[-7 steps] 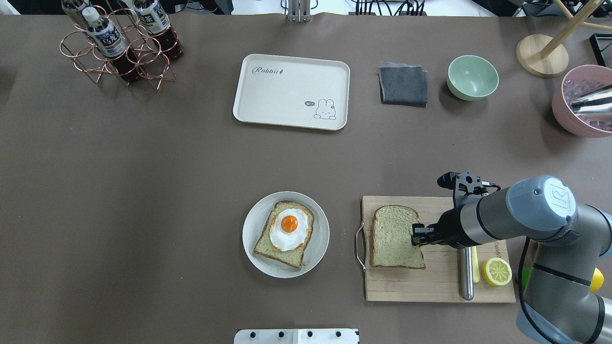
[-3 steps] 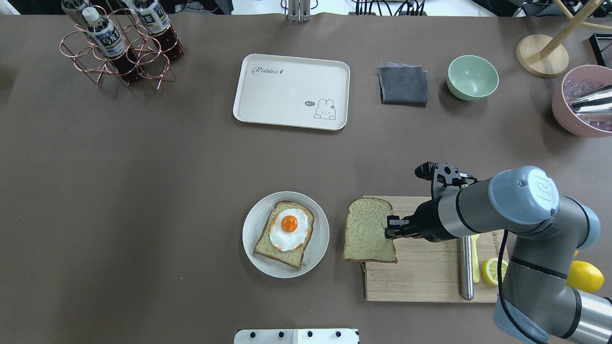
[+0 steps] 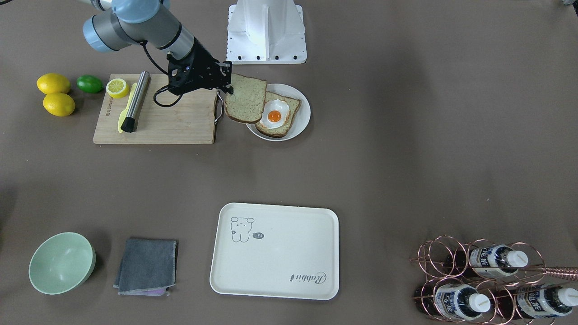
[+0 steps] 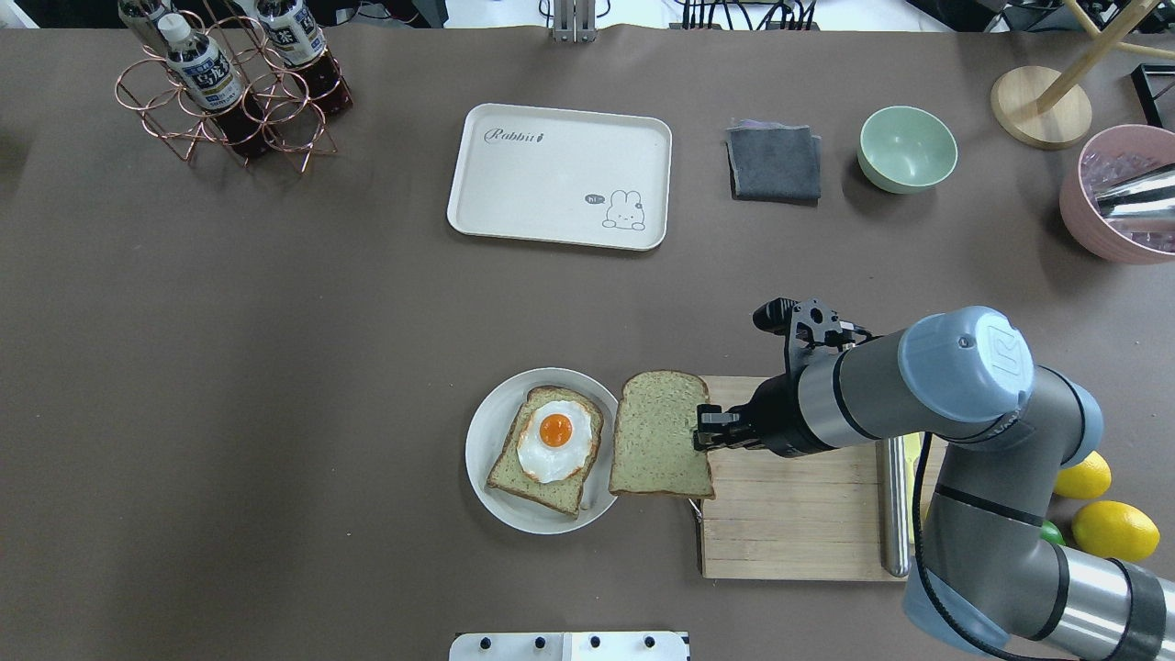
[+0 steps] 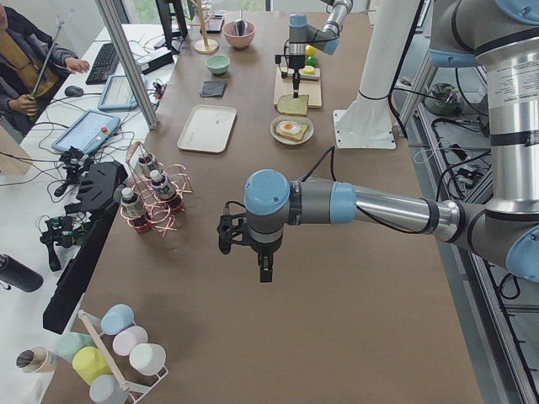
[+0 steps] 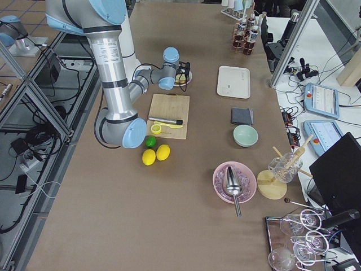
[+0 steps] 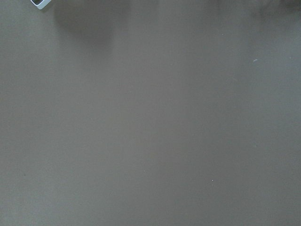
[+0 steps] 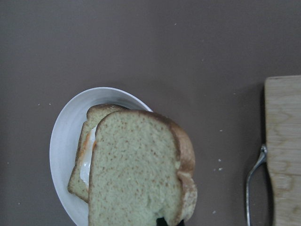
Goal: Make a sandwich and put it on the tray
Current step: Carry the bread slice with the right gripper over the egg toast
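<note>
Bread in mid-air is what catches the eye: the right gripper is clamped on one edge of a square tan bread slice with a dark brown crust and holds it roughly flat. The slice's free side reaches over the rim of the round white plate. Its gripped side is above the handle end of the rectangular wooden cutting board.

On the plate lies the second tan bread slice, topped with a white fried egg with an orange yolk (the sandwich is only half built; from the right wrist view the held slice covers most of the egg).

The cream-white rounded-rectangle tray with a small animal drawing and "Rabbit" script lies on the far side of the brown table, well apart from the plate and both slices.

The left gripper hangs over the table towards the other end. It shows only in the side view, so I cannot tell whether its fingers are apart or together.
</note>
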### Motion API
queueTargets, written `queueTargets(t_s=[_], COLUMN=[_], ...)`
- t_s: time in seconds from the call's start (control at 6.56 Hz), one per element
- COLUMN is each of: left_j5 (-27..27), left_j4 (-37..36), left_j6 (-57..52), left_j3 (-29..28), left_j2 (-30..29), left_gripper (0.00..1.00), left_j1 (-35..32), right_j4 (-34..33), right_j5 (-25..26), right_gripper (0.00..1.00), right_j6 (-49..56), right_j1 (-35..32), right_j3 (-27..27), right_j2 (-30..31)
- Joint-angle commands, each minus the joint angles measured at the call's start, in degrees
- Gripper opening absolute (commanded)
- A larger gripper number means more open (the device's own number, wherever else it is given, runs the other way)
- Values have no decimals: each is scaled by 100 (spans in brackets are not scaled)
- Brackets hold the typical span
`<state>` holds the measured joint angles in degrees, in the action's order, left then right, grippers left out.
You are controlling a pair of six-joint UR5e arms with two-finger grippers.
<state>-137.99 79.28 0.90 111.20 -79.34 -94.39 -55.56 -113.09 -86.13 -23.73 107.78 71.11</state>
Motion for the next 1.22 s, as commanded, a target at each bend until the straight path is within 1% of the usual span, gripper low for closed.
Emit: queueTargets(t_s=[0.0, 0.15, 0.31, 0.46, 1.07], left_j5=[0, 0, 0, 0, 0], left_j4=[61, 61, 61, 61, 61], left_j6=[15, 15, 24, 24, 15], left_j3=[7, 42, 51, 68, 94], left_j2=[-12, -12, -12, -12, -12], left_gripper=[97, 97, 97, 97, 97], left_j1=[0, 0, 0, 0, 0], right_j4=[1, -16, 1, 1, 19], right_j5=[242, 383, 419, 506, 735], right_gripper=[0, 0, 0, 0, 0], right_j6=[-184, -341, -638, -876, -1134], right_j1=[237, 298, 316, 325, 378], right_j3=[-291, -345, -537, -565, -767], right_j2=[-403, -509, -667, -677, -834])
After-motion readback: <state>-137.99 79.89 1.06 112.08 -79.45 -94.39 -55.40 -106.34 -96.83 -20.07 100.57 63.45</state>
